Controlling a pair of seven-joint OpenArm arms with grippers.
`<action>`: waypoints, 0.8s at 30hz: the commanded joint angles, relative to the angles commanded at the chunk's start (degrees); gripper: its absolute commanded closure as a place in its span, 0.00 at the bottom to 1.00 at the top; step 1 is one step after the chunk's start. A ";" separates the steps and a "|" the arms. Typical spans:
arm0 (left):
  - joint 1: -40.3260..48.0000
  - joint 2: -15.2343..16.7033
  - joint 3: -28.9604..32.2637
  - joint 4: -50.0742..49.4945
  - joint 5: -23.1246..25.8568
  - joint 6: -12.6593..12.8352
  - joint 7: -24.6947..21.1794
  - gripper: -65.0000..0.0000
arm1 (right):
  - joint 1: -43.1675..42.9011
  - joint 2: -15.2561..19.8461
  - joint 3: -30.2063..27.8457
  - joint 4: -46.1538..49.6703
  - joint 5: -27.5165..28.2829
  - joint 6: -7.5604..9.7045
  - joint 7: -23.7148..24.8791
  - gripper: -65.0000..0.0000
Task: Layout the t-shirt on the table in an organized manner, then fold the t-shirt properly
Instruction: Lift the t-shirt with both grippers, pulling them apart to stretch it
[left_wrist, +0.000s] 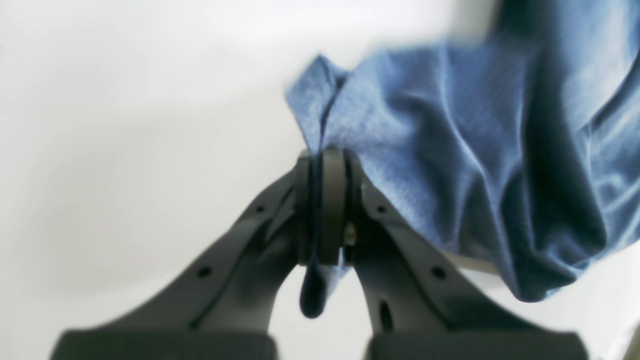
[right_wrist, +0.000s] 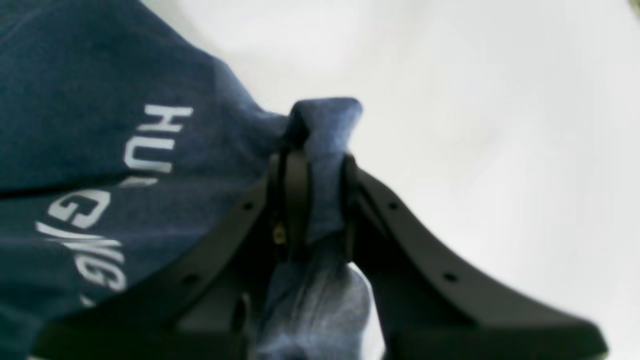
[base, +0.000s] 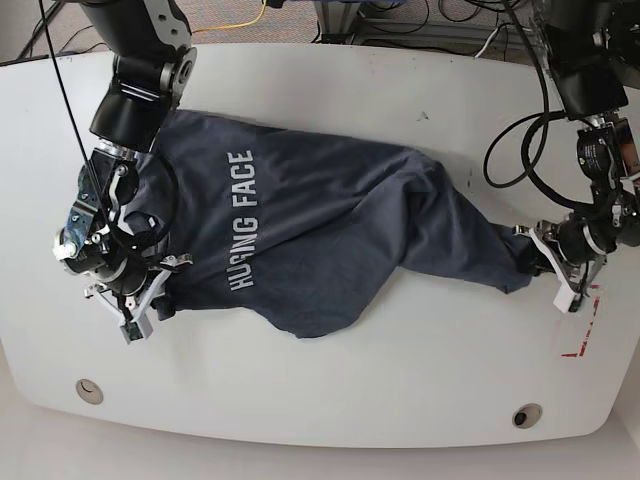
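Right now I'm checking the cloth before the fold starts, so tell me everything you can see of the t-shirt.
The t-shirt is dark navy-grey soft fabric, heavily wrinkled, with white block lettering reading HUGGING FACE. It lies stretched across the white table, broad at the lettered end and bunched into a narrow twist at the other. The right gripper is shut on a fold near the lettering; the left gripper pinches the narrow end beside the red tape mark. It is not yet flat or folded.

left hand: clamped on cloth, low at table edge | right hand: clamped on cloth, low
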 joint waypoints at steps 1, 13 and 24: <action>-0.62 -0.09 0.00 1.32 0.00 0.00 0.00 1.00 | 0.44 0.18 0.00 0.79 0.00 0.00 -0.53 0.90; -9.58 -0.18 -6.51 12.04 0.00 -3.96 0.53 1.00 | 8.44 3.60 0.09 3.43 0.00 0.00 -3.52 0.90; -26.81 0.00 -9.93 12.31 0.00 -4.40 10.46 1.00 | 21.36 8.26 -3.60 0.62 0.09 0.00 -4.48 0.90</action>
